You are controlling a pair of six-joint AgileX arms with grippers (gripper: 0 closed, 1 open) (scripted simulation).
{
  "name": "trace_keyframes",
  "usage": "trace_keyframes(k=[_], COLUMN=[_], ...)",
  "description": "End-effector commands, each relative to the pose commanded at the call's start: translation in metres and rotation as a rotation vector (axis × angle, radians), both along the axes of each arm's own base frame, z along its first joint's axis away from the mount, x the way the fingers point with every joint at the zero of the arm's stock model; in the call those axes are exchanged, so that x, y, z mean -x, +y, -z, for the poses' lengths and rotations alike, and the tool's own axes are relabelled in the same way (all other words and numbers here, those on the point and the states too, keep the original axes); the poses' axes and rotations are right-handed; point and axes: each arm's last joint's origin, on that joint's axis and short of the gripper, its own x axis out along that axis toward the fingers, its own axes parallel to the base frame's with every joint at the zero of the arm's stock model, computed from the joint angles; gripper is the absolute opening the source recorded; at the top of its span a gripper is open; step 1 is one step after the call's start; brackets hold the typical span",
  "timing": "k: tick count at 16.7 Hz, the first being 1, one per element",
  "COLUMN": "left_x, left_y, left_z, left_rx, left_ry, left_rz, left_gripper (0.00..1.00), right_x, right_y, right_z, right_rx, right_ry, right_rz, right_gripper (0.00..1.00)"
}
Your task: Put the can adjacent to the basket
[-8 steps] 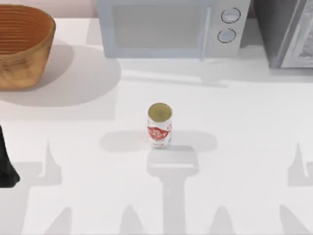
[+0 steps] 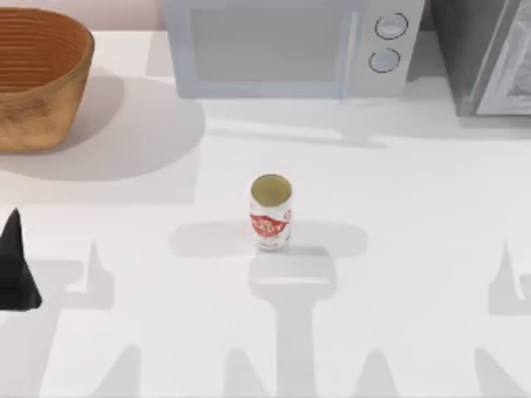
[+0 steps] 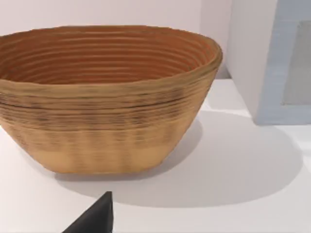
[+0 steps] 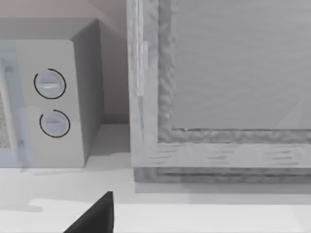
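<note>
The can (image 2: pixel 270 211), a small silvery tin with a red label and dull gold top, stands upright at the middle of the white table. The basket (image 2: pixel 37 79), large orange-brown wicker with ribbed sides, sits at the far left back corner; the left wrist view looks straight at the basket (image 3: pixel 107 97) from close by. A dark tip of my left gripper (image 2: pixel 15 269) pokes in at the table's left edge, in front of the basket and well left of the can. A dark tip of my right gripper (image 4: pixel 95 217) shows in the right wrist view, facing the back right appliances.
A pale microwave (image 2: pixel 286 46) with two round dials stands along the back, behind the can. A grey cabinet-like appliance (image 2: pixel 489 54) fills the back right corner. Open white tabletop (image 2: pixel 149 157) lies between the can and the basket.
My left gripper has come farther into the top view at the left edge, shifting up toward the basket and slightly right. The can and basket have not moved.
</note>
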Motion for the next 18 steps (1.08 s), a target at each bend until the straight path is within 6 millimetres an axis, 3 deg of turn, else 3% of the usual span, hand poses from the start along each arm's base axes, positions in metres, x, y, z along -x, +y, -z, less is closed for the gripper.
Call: trace_keyframes(k=[5,9,13,18], left_x=[-0.026,-0.069,-0.125,-0.192], left_y=[-0.015,-0.039,-0.081,-0.151], left_z=[-0.035,-0.056,-0.06,-0.045], left_rx=[-0.046,-0.137,-0.27,-0.441], left_ry=[0.329,0.678,1.022,1.312], left_rz=[0.107,0.214,0.322,0.437], left_gripper=[1.0,1.0,1.0,1.0], right_x=[0.0,0.0,0.0,0.0], right_y=[0.0,0.0,0.0,0.0], right_z=[0.0,0.0,0.0,0.0], right_rx=[0.0,0.0,0.0,0.0], right_ry=[0.0,0.0,0.0,0.0], right_rz=[0.0,0.0,0.0,0.0], right_gripper=[1.0,1.0,1.0,1.0])
